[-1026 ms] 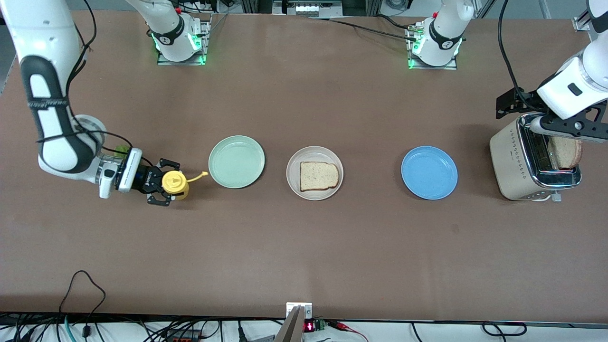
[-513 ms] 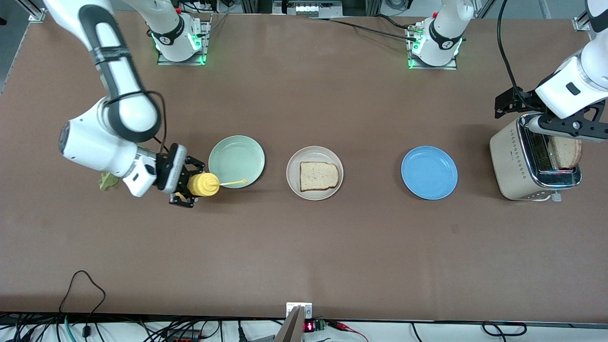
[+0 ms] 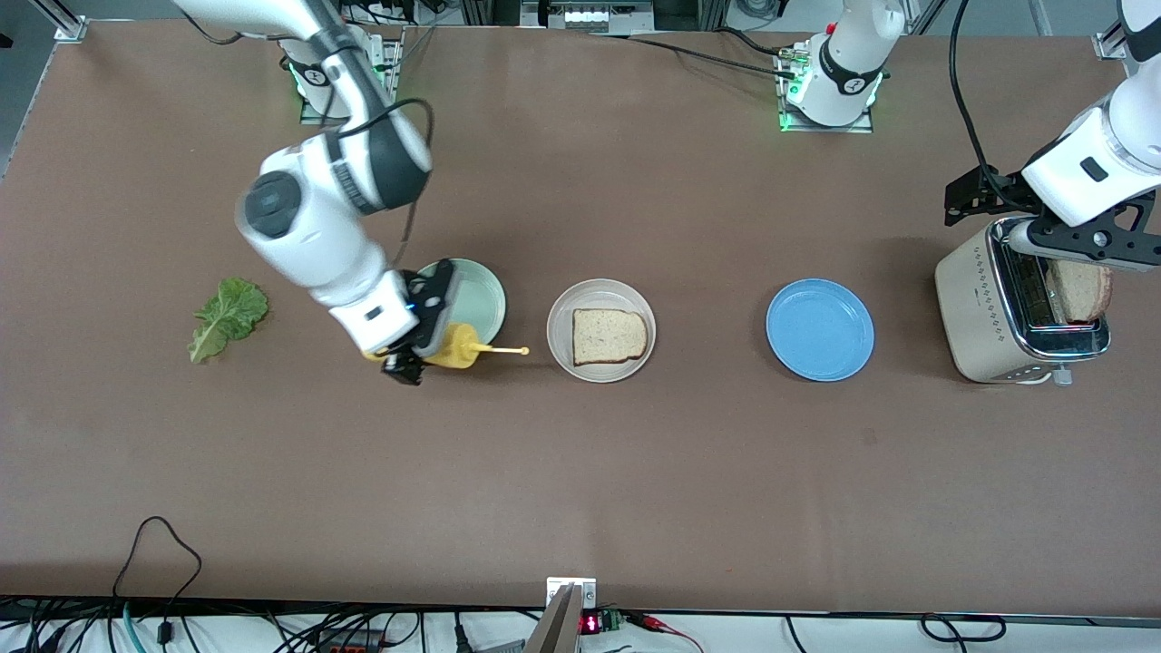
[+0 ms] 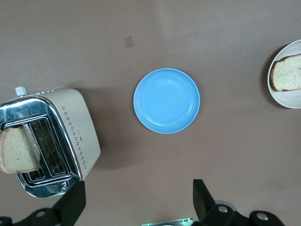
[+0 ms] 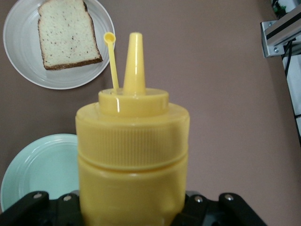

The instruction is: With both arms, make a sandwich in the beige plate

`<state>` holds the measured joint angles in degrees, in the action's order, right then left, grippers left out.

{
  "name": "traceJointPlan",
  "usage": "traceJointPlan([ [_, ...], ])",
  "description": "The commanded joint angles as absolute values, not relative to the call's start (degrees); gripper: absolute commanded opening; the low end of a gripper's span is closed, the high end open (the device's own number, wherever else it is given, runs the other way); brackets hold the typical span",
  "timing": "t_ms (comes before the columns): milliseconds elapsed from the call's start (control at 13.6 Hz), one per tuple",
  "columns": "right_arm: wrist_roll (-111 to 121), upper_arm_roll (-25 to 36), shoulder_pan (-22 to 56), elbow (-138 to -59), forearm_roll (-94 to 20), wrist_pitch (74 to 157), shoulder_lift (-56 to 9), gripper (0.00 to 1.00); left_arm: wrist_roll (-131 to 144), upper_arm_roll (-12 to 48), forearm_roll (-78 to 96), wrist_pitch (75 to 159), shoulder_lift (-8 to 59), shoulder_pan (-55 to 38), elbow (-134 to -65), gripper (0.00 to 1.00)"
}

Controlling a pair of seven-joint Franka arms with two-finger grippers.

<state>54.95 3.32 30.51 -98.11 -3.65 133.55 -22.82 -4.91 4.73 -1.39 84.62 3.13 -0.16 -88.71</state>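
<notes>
Right gripper (image 3: 426, 349) clenched on yellow squeeze bottle (image 3: 456, 348), tipped sideways over the mint-green plate (image 3: 481, 295), nozzle toward toast slice (image 3: 609, 336) in beige plate (image 3: 600, 295). Left gripper (image 3: 1084, 243), jaws released, parked above toaster (image 3: 984, 308) for second slice (image 3: 1081, 290). Lettuce leaf (image 3: 227, 317) lying on counter (image 3: 580, 472).

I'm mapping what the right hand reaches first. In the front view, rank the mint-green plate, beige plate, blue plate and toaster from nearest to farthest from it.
The right hand holds a yellow squeeze bottle.
1. Mint-green plate, right beside it.
2. Beige plate, mid-table, holding a bread slice.
3. Blue plate, toward the left arm's end.
4. Toaster, at that end.
</notes>
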Motion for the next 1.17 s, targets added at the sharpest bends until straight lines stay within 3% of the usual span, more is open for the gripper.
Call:
traceJointPlan([
  [0,44.1,4.1,35.8,-96.8,7.6,130.8,-23.8,0.39,-5.4,4.8,-1.0,83.8,2.2,-0.1,-88.9,1.00],
  [220,34.0,4.1,40.9,-95.1,18.3,126.8,-26.4,0.39,-5.4,4.7,-1.0,83.8,2.2,-0.1,-88.9,1.00],
  [586,28.1,4.1,48.3,-82.5,29.3,111.3,-35.5,0.39,-5.4,4.7,-1.0,83.8,2.1,0.0,-88.9,1.00],
  [1099,25.0,4.2,52.2,-82.1,37.5,108.5,-39.4,0.39,-5.4,4.2,-0.8,83.8,2.3,0.5,-86.5,1.00],
])
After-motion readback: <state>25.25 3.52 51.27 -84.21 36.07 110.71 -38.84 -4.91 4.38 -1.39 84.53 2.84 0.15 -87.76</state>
